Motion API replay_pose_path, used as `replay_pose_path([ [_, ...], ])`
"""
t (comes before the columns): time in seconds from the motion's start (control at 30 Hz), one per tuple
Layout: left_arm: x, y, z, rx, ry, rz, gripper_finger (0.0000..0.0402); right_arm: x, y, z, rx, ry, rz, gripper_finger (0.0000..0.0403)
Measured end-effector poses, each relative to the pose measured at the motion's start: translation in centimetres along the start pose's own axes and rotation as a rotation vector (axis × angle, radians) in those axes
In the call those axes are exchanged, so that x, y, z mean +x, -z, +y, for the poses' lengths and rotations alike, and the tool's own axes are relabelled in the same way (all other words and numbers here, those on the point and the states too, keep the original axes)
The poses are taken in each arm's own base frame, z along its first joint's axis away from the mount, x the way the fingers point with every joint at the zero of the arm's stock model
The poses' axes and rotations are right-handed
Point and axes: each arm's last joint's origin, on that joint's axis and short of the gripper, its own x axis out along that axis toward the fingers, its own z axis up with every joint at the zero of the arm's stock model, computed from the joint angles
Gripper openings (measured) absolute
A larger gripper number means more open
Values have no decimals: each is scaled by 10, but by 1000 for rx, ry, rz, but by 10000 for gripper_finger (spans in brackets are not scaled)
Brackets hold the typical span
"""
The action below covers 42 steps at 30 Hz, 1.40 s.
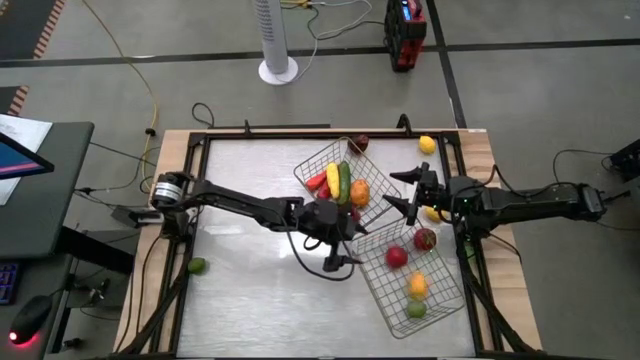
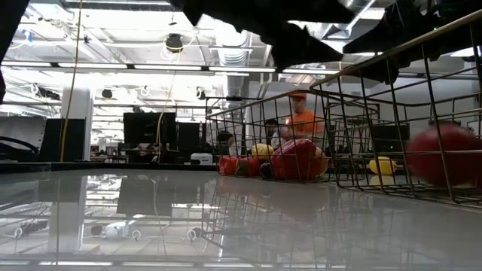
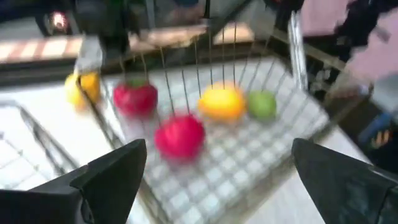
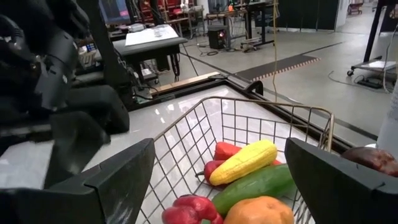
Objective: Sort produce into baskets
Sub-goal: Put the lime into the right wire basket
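Left gripper [image 1: 340,247] spread and empty, just beside the near basket [image 1: 441,306], which holds two red pieces, a yellow one and a green one [image 3: 262,104]. Right gripper [image 1: 402,189] spread, empty, at the far basket [image 1: 306,167] rim; inside: corn [image 4: 243,162], cucumber [image 4: 252,187], orange, red pieces. A green piece [image 1: 197,265] lies well apart from the near basket.

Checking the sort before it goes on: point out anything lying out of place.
Four pieces lie outside both baskets: a green fruit on the wooden edge by the left arm's base, a yellow fruit at the far right corner, another just beside the near basket, and a dark purple piece just beyond the far basket.
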Motion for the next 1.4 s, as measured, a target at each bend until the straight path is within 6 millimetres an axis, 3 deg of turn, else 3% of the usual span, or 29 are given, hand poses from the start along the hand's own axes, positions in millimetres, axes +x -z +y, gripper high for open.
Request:
replay_pose_path([
  [0.23, -48, 11, -26, -59, -151, 401, 356, 0, -4, 1, -49, -5, -35, 385],
  [0.47, -93, 50, -72, -282, -347, 939, 326, -1, -19, 2, -117, -5, -134, 385],
  [0.7, -122, 96, -101, -463, -596, 1273, 320, 0, -24, -2, -148, 29, -149, 385],
  [1.0, -137, 144, -110, -727, -532, 1590, 320, 1, -27, -8, -151, 51, -166, 385],
  [1.4, -154, 181, -111, -716, -348, 1809, 320, 12, -19, -7, -149, 54, -103, 385],
])
